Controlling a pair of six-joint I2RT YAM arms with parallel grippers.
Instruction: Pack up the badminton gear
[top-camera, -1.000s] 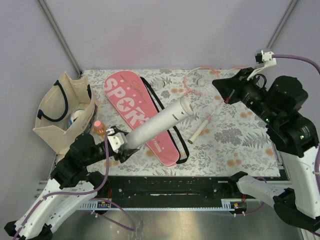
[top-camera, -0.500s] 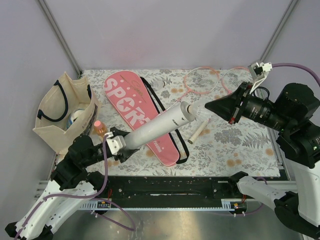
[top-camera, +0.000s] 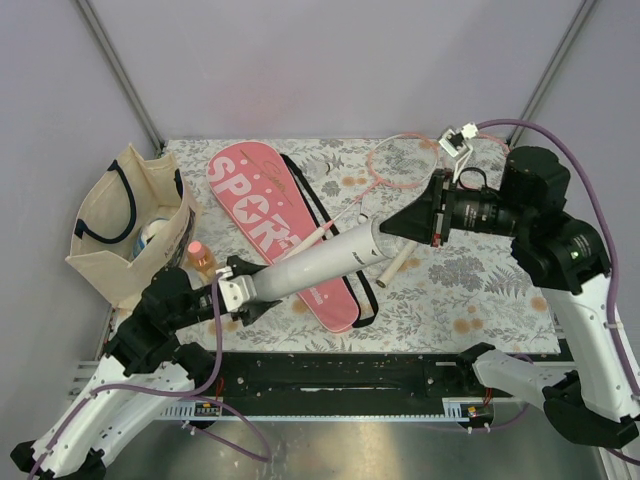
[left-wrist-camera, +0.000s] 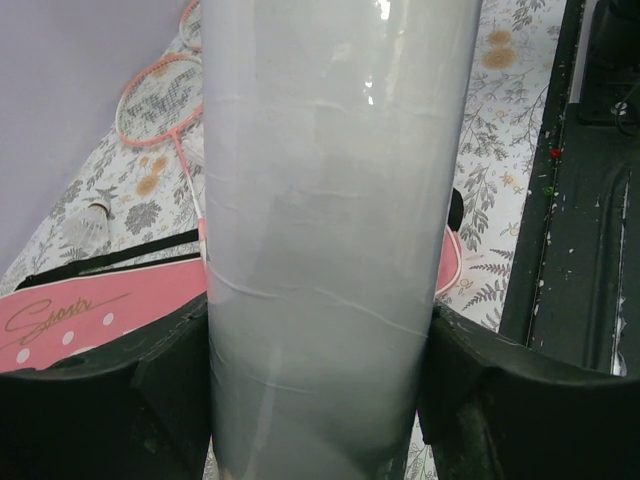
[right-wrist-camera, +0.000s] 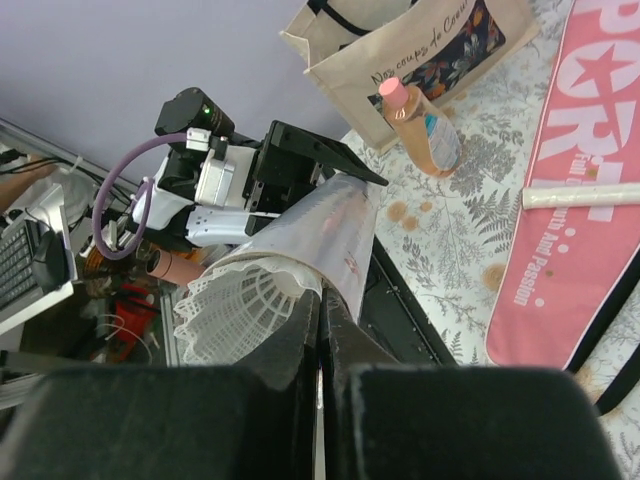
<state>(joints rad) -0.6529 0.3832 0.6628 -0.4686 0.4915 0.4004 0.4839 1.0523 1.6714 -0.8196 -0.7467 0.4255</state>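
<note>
The left gripper (top-camera: 244, 289) clamps the white tube (top-camera: 320, 262) at its base. The tube's mouth meets the right gripper (top-camera: 405, 228), which pinches a shuttlecock (right-wrist-camera: 235, 300). A steady tube and a straight push along its axis seem wisest.

Clamps the lower end of the long white tube (top-camera: 325, 258) in the left gripper (top-camera: 250, 292) at 7 o'clock. Sets the right gripper (top-camera: 388, 230) at its raised mouth, to the right of the pink racket-shaped cover lettered "SPORT" (top-camera: 262, 205). Shows two thin pink-framed rackets (top-camera: 405, 162) at 1 o'clock.
</note>
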